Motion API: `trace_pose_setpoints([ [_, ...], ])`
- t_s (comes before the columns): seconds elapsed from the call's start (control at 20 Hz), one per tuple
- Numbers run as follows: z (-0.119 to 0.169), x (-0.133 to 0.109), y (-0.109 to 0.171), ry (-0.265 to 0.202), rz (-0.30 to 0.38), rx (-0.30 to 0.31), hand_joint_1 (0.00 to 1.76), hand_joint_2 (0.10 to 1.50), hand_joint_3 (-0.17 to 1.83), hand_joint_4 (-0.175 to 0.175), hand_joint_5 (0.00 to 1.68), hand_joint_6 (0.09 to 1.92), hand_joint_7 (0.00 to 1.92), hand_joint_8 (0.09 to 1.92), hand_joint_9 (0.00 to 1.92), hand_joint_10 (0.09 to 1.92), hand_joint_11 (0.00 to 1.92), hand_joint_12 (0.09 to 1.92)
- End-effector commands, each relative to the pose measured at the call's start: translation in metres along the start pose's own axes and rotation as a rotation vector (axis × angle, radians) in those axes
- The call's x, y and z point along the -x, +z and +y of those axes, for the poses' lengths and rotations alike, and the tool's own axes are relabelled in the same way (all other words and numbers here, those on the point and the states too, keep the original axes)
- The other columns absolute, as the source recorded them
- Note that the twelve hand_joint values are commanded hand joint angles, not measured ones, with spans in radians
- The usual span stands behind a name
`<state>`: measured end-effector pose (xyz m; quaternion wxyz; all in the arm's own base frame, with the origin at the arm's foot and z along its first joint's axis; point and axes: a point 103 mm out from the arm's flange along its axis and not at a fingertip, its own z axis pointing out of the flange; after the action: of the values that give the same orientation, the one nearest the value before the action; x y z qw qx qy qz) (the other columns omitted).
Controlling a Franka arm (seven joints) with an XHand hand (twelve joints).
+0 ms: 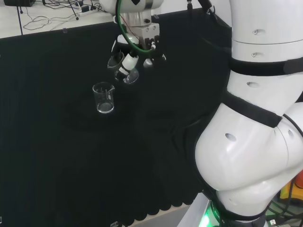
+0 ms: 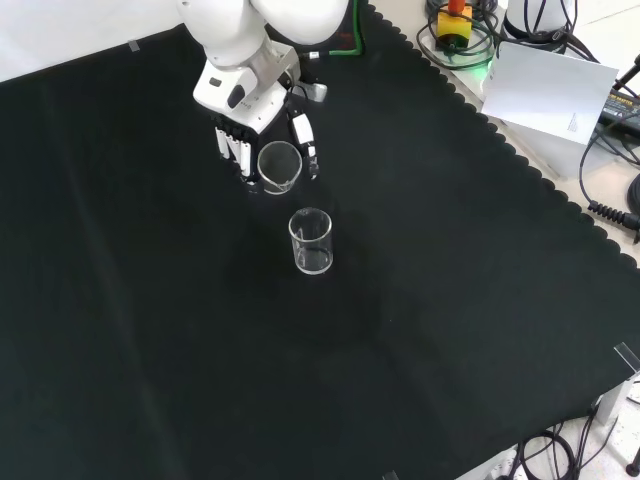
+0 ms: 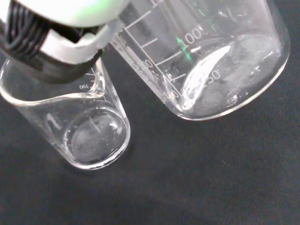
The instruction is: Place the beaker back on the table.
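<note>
Black cloth under hand with beaker.

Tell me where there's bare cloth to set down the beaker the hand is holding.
The black and white hand holds a clear glass beaker above the black cloth. In the front view, a second clear beaker stands just below it, so that spot is crowded. Bare cloth spreads left of both beakers, below the standing one, and right toward the scalloped cloth edge.

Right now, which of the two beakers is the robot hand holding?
The beaker nearer the arm, gripped tilted above the cloth by the robot hand. The other beaker stands upright on the cloth, untouched.
</note>
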<state>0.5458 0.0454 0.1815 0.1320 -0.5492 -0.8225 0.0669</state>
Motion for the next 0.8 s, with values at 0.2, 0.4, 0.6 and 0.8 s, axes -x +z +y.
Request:
trace_pose_setpoints([
  [0.2, 0.001, 0.023, 0.027, -0.003, 0.097, 0.06, 1.11, 0.73, 0.55, 0.175, 1.24, 0.7, 1.7, 0.09, 1.56, 0.09, 1.13, 0.87],
  [0.4, 0.004, 0.03, 0.035, -0.001, 0.148, 0.09, 1.11, 0.73, 0.55, 0.175, 1.23, 0.7, 1.7, 0.09, 1.56, 0.09, 1.13, 0.88],
  [0.6, 0.007, 0.035, 0.045, -0.004, 0.189, 0.109, 1.11, 0.73, 0.55, 0.175, 1.23, 0.7, 1.7, 0.09, 1.55, 0.09, 1.13, 0.88],
  [0.8, 0.01, 0.036, 0.053, -0.016, 0.228, 0.129, 1.11, 0.74, 0.54, 0.175, 1.23, 0.7, 1.69, 0.09, 1.55, 0.09, 1.13, 0.88],
])
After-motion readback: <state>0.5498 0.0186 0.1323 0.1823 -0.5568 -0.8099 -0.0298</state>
